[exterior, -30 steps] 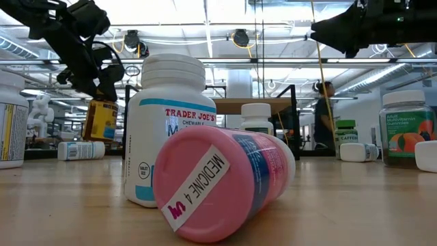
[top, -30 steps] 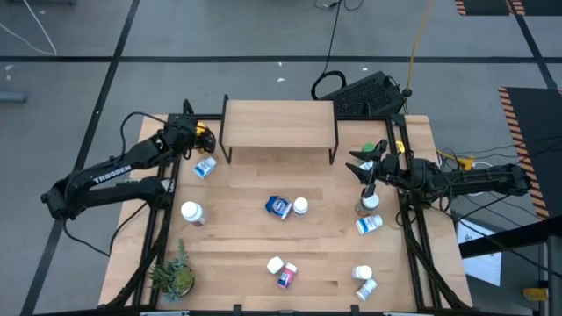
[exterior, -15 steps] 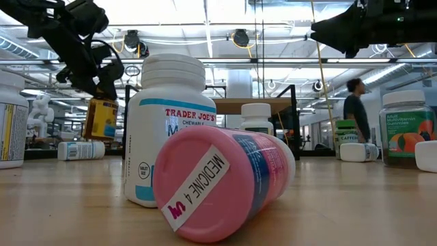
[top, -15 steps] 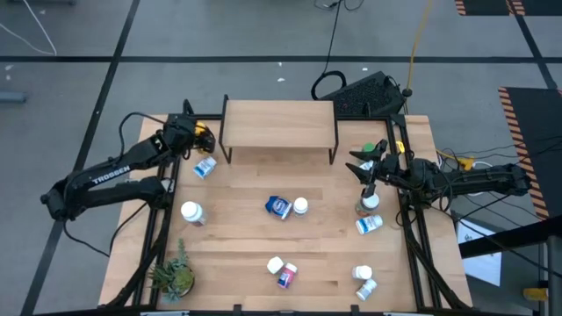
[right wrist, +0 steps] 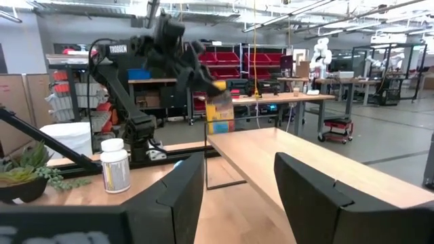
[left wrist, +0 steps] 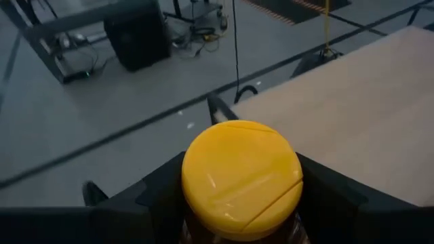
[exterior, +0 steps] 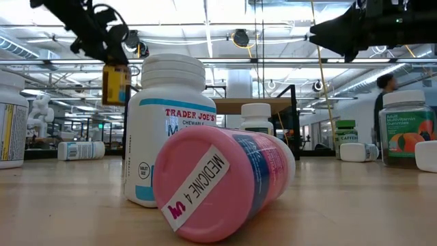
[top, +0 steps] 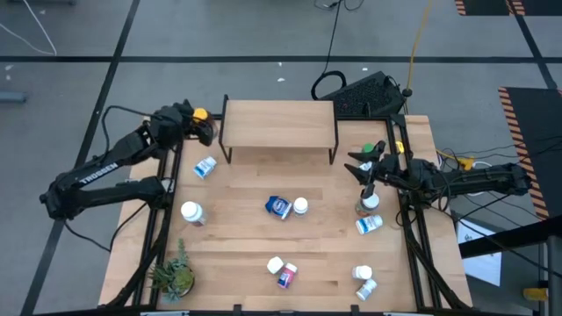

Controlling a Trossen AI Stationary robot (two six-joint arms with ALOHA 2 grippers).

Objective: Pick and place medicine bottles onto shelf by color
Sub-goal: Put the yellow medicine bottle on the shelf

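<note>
My left gripper is shut on the amber, yellow-capped bottle and holds it in the air by the left end of the shelf. The right wrist view shows that bottle above the level of the shelf top. At the table's right side my right gripper stands open and empty, above the wood. On the table, white bottles stand or lie. A blue one lies at mid-table. A pink-labelled one lies on its side near the front edge. My left gripper pinches the amber bottle between its two fingers, on the sides of the body just under the yellow cap. The fingers come slanting down from the table's left. The bottle hangs nearly upright below them, clear of the table and the shelf.
A small potted plant stands at the near left corner. A green-capped bottle and an orange-labelled jar stand on the right, near my right arm. More bottles lie at the near right. A person walks in the room behind.
My left gripper has risen with the amber bottle, most of the way in the last half second, and has gone a little toward the table's far edge. It has tipped somewhat on the way. The bottle stays in the hold and hangs higher beside the shelf's left end.
</note>
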